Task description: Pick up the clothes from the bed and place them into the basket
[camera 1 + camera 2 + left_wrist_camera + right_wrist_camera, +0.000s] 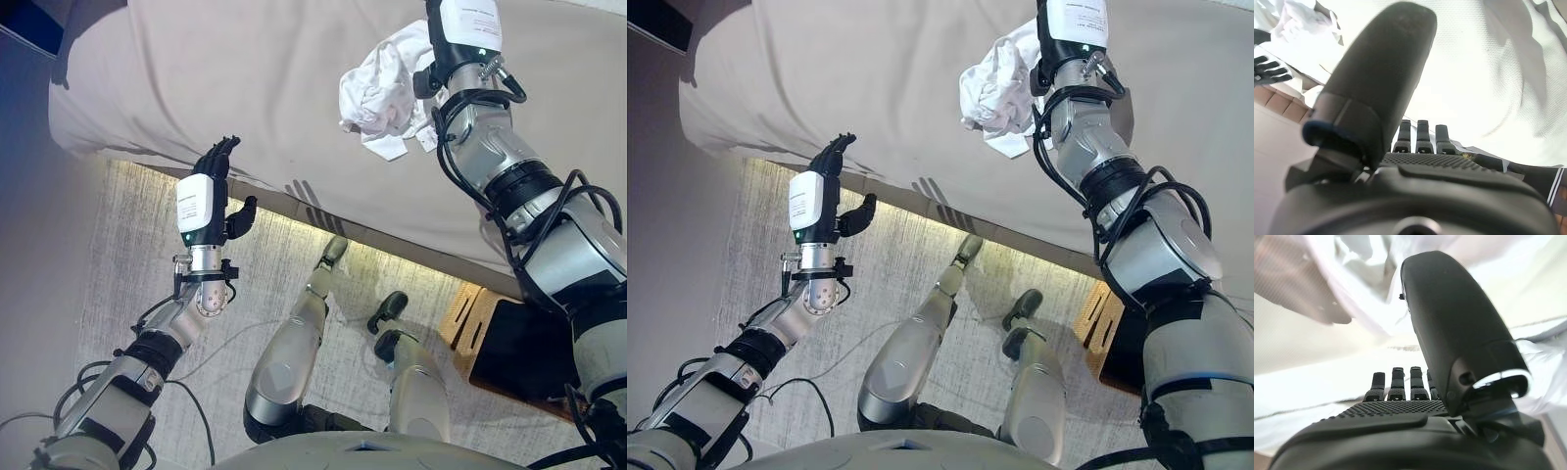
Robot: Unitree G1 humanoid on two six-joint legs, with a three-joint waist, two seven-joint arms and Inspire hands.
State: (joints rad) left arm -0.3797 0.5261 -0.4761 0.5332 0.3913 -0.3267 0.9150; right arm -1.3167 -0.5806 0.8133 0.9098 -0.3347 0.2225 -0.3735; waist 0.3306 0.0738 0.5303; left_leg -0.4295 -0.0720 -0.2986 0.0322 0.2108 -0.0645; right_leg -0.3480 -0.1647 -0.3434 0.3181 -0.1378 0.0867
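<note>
A crumpled white garment lies on the bed, which has a beige sheet, at the far middle right. My right hand is right beside the garment on its right, its thumb against the cloth. In the right wrist view its fingers are straight and its thumb stands up, with the white garment just past them; nothing is gripped. My left hand is raised at the bed's near edge, open and empty, away from the garment. The left wrist view shows its fingers straight over the sheet.
A light wooden crate stands on the floor at the right by the bed's edge, with a dark inside. A pale woven rug covers the floor along the bed. A blue thing shows at the far left.
</note>
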